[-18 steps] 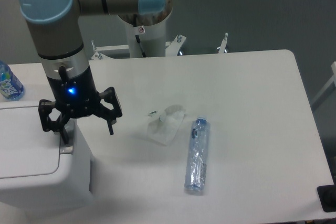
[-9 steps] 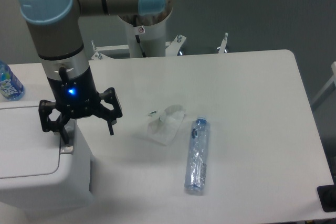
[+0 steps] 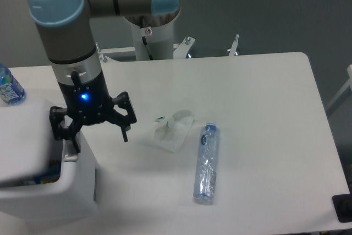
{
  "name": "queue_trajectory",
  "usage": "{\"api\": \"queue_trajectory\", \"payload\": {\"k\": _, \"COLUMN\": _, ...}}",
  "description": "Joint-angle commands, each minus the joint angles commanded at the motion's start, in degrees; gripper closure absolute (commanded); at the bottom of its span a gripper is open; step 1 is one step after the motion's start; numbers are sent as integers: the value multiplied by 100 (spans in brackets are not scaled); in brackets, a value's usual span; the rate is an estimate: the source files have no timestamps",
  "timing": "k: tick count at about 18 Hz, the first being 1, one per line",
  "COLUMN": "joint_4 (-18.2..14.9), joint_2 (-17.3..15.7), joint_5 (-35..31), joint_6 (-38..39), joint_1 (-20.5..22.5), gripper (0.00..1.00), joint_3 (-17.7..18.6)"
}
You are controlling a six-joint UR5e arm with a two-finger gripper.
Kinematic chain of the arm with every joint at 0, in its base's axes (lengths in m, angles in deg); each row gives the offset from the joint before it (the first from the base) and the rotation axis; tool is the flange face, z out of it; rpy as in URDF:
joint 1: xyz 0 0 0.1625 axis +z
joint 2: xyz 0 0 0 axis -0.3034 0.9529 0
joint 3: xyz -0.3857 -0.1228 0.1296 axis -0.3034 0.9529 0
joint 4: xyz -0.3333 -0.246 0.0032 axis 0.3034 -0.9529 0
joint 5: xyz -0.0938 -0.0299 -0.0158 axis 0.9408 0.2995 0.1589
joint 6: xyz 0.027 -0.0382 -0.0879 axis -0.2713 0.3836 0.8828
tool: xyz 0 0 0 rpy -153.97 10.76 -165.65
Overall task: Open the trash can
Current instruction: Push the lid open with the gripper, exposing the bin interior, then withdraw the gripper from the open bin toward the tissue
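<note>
**Lid lifting on the white bin at the tabletop's left edge**

The trash can (image 3: 66,191) sits at about 8 o'clock in the view, partly cut off by the left border. It is a large, boxy white plastic bin with rounded corners, far bigger than anything else here. Its flat rectangular lid (image 3: 25,138) stands tilted, raised along its right edge, and a dark gap beneath it shows something coloured inside. A small grey push tab (image 3: 70,157) sits on the rim at the lid's right side.

I judge the bin light and fairly stiff, with smooth, slippery walls that offer no grip; it could slide if pushed sideways. The tab is the place to act, pressed straight down, and the thin lid probably flexes easily.

The end effector (image 3: 99,136) hangs just above that tab, at the bin's 3 o'clock corner, its two fingers spread wide and holding nothing; the left finger (image 3: 70,141) points down close over the tab, though contact cannot be confirmed.

Further right on the tabletop (image 3: 264,108), a crumpled white tissue (image 3: 173,130) lies near the centre, and a clear plastic bottle (image 3: 207,162) lies on its side just beyond it at 5 o'clock. Another bottle (image 3: 8,89) peeks in at 9 o'clock behind the bin.
</note>
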Motion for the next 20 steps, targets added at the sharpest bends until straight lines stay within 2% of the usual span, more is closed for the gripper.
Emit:
{"api": "queue_trajectory", "payload": {"k": 5, "joint_4": 0, "joint_2": -61, "joint_5": 53, "joint_6": 0, "joint_1": 96, "gripper": 0, "joint_3": -18}}
{"api": "queue_trajectory", "payload": {"k": 12, "joint_4": -9, "joint_2": -342, "joint_5": -61, "joint_6": -201, "joint_1": 799, "gripper": 0, "joint_3": -272}}
{"api": "queue_trajectory", "payload": {"k": 15, "joint_4": -114, "joint_2": -492, "joint_5": -744, "joint_6": -1436, "joint_1": 1089, "gripper": 0, "joint_3": -220}}
{"api": "queue_trajectory", "payload": {"k": 17, "joint_4": -446, "joint_2": -501, "joint_5": -1334, "joint_6": -2535, "joint_1": 1186, "gripper": 0, "joint_3": -176}}
{"api": "queue_trajectory", "payload": {"k": 20, "joint_4": -965, "joint_2": -501, "joint_5": -1494, "joint_6": -3907, "joint_1": 1615, "gripper": 0, "joint_3": -184}}
